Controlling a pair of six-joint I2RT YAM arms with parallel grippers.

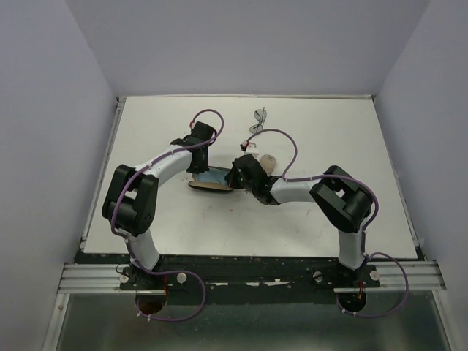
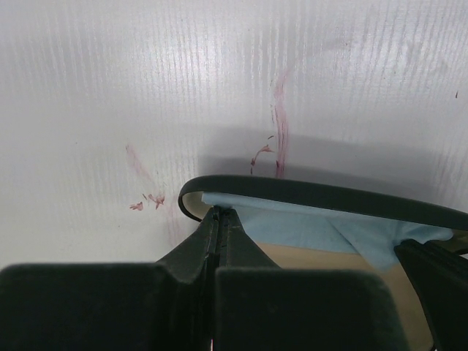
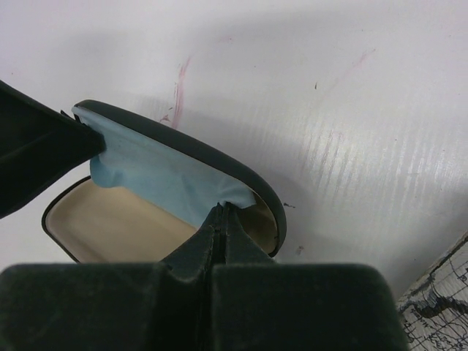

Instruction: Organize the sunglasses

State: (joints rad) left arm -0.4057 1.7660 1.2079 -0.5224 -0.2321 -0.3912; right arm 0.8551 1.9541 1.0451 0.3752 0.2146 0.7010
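White surface holds an open black case; left gripper and right gripper each pinch the blue cloth tightly.

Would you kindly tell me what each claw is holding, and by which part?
The light blue cloth: left claw pinches one end, right claw the opposite end, over the open case.

You are looking at a white table boxed in by plain, pale lavender-grey walls: a back wall, a left wall and a right wall. Close up, its ribbed top carries pink-purple streaks. A black strip and an aluminium rail run along the near edge, with a dull grey surface below them. The light falls soft and even, and shadows stay faint
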